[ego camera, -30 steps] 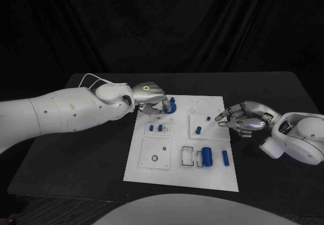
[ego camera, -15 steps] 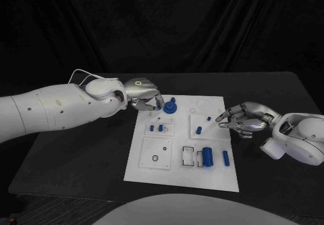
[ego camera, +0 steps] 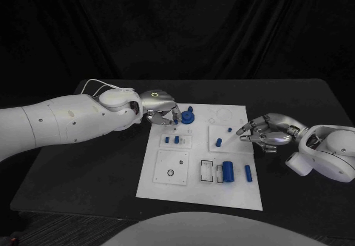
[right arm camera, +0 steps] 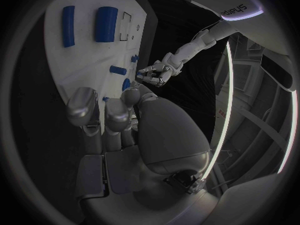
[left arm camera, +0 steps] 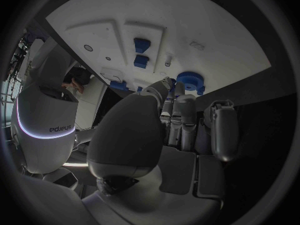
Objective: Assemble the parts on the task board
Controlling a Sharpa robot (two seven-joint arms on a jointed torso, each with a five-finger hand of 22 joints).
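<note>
Watch the blue gear [ego camera: 187, 118] at the far left corner of the task board [ego camera: 170, 187] on the desk [ego camera: 81, 174]: a sideways nudge could slide it. Your left hand [ego camera: 160, 108] sits beside it, fingers curled, seemingly touching it; I cannot tell if it grips. Your right hand [ego camera: 260, 132] hovers half-curled, holding nothing.
</note>
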